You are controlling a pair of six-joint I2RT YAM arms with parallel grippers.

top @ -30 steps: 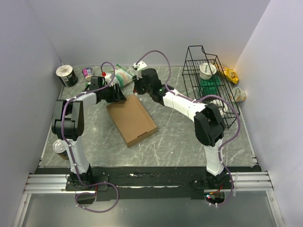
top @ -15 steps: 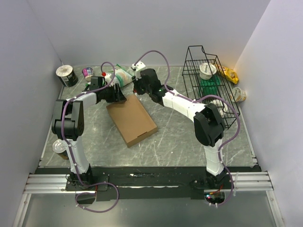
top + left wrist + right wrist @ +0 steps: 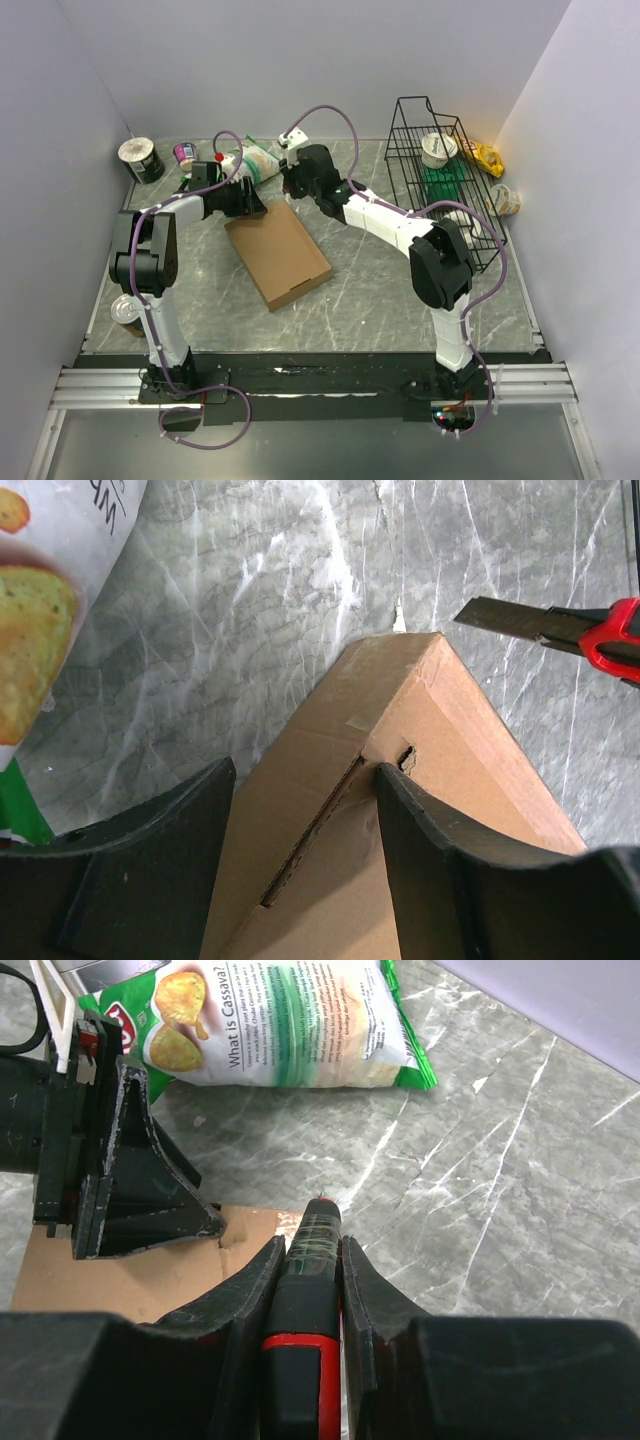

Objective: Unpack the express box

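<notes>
**On the marble table [image 3: 400, 290]**

The express box [image 3: 278, 252] lies flat, left of centre. The left gripper [image 3: 305, 780], fingers spread wide, straddles its far corner. The right gripper [image 3: 310, 1250] clamps a box cutter [image 3: 545, 626], blade just beside that corner.

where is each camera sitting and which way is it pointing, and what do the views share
Top external: fixed high behind the arm bases, looking down on the table; both arms whole, left gripper and right gripper at the far edge of the express box.
Left wrist: on the left arm, looking down past its fingers at the box corner, cutter upper right.
Right wrist: on the right arm, facing the snack bag; its fingers clamp the cutter.
Shared: both wrist views show the box corner and cutter.
</notes>
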